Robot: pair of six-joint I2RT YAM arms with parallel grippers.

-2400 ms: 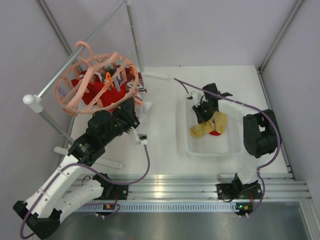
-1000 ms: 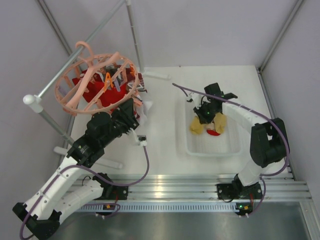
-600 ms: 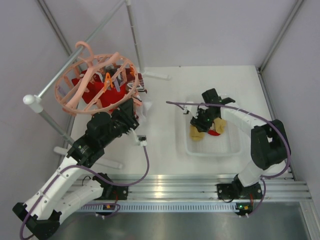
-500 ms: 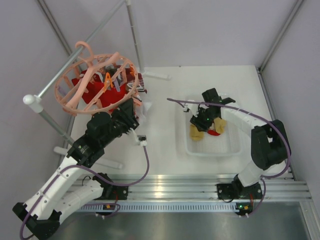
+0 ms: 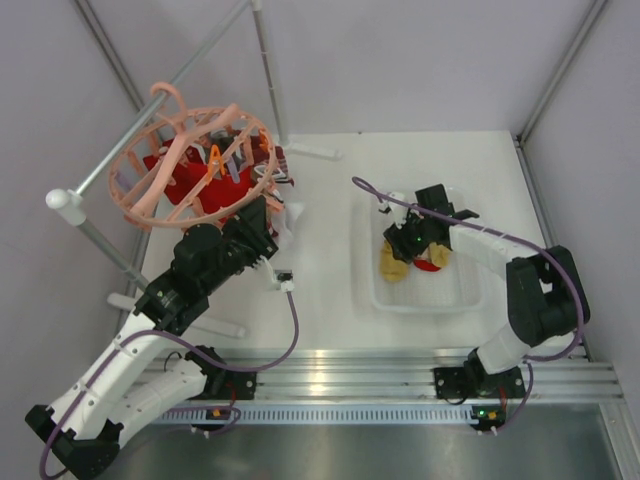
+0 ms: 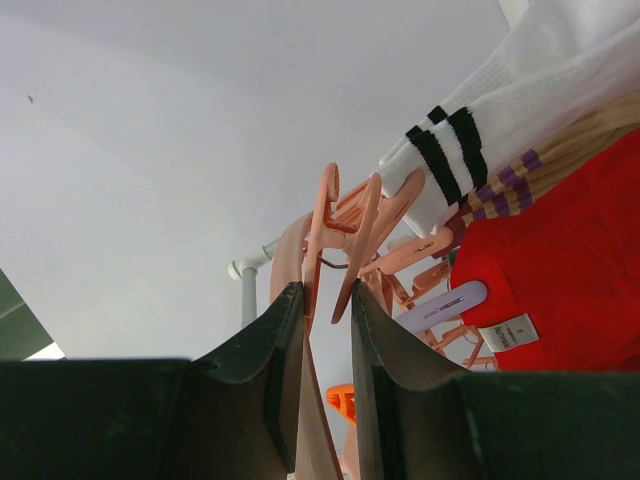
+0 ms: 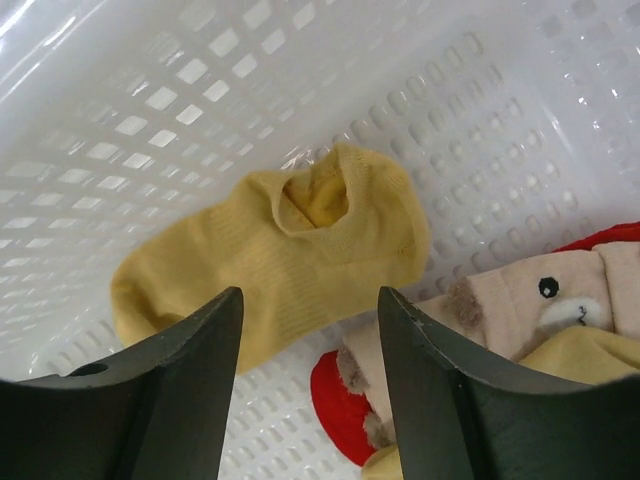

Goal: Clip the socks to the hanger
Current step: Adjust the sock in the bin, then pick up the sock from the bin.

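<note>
From above, the left gripper (image 5: 264,212) reaches up under the near rim of the peach-pink hanger (image 5: 165,170), where red socks (image 5: 185,190) hang just beyond it; its jaws are hidden here. The right gripper (image 5: 412,240) hangs inside the white basket (image 5: 420,300), over a mustard sock (image 5: 393,265) and a red sock (image 5: 432,265). In the left wrist view, the left gripper (image 6: 327,330) is pressed nearly together on the tails of a peach clip (image 6: 345,225), and a white black-striped sock (image 6: 480,110) and a red sock (image 6: 560,260) hang to its right. In the right wrist view, the right gripper (image 7: 310,300) is spread wide and holds nothing. The mustard sock (image 7: 270,250) lies between and just beyond its tips, with a beige bear-patterned sock (image 7: 520,300) beside the right finger. Contact cannot be told.
</note>
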